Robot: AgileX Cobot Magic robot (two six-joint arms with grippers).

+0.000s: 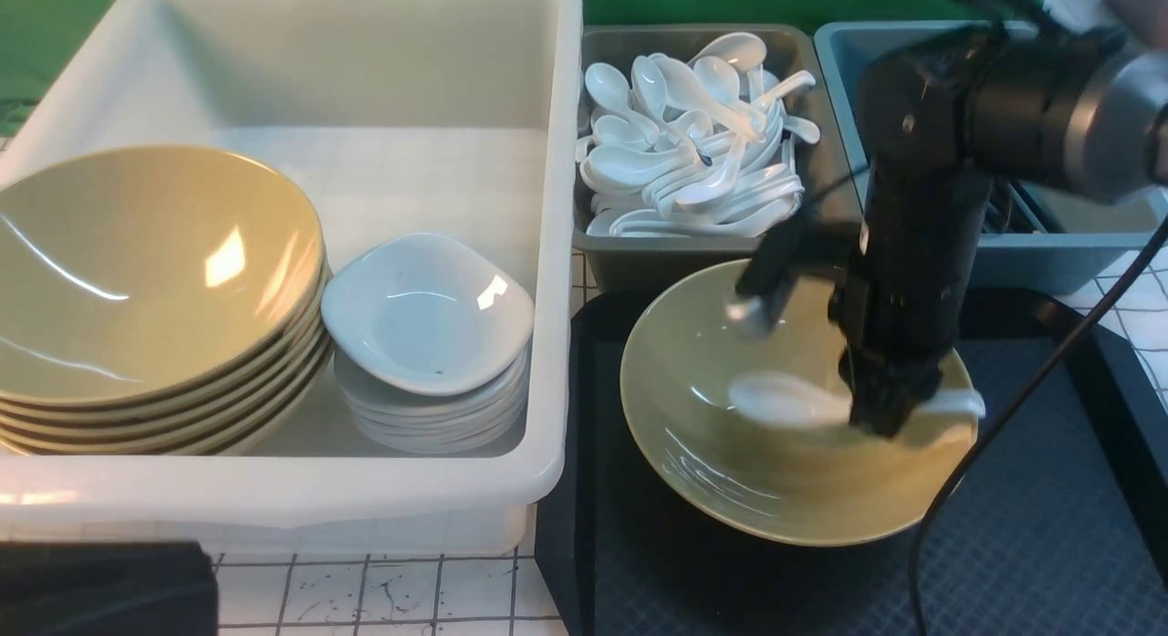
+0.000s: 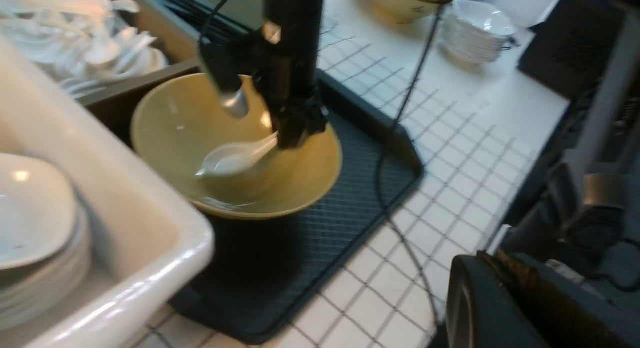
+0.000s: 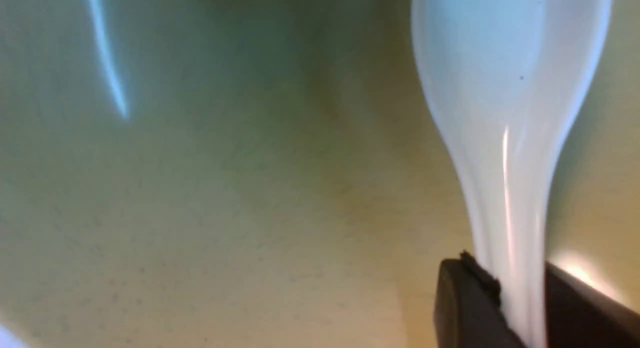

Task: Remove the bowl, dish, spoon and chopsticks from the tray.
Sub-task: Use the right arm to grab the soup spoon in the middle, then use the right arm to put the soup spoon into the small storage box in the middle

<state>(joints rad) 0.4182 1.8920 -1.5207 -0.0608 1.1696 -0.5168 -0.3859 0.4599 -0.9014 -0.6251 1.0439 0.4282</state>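
Observation:
The yellow bowl [image 1: 776, 490] sits on the black tray [image 1: 1049, 545], near its far left corner. The white spoon [image 1: 785, 401] is inside the bowl, scoop pointing left. My right gripper [image 1: 890, 417] reaches down into the bowl and is shut on the spoon's handle. The right wrist view shows the handle pinched between the fingers [image 3: 465, 303], with the scoop [image 3: 505, 88] over the bowl's inner wall [image 3: 200, 188]. The left wrist view shows the bowl [image 2: 300, 183], spoon [image 2: 235, 158] and tray [image 2: 350, 208]. My left gripper [image 2: 492, 260] is shut and empty, off the tray. No dish or chopsticks show on the tray.
A white bin [image 1: 547, 253] left of the tray holds a stack of yellow bowls [image 1: 155, 280] and a stack of white dishes [image 1: 429, 317]. A grey bin [image 1: 639, 262] of white spoons and a blue-grey bin [image 1: 1077, 244] stand behind the tray. A black cable [image 1: 1004, 417] hangs over the tray.

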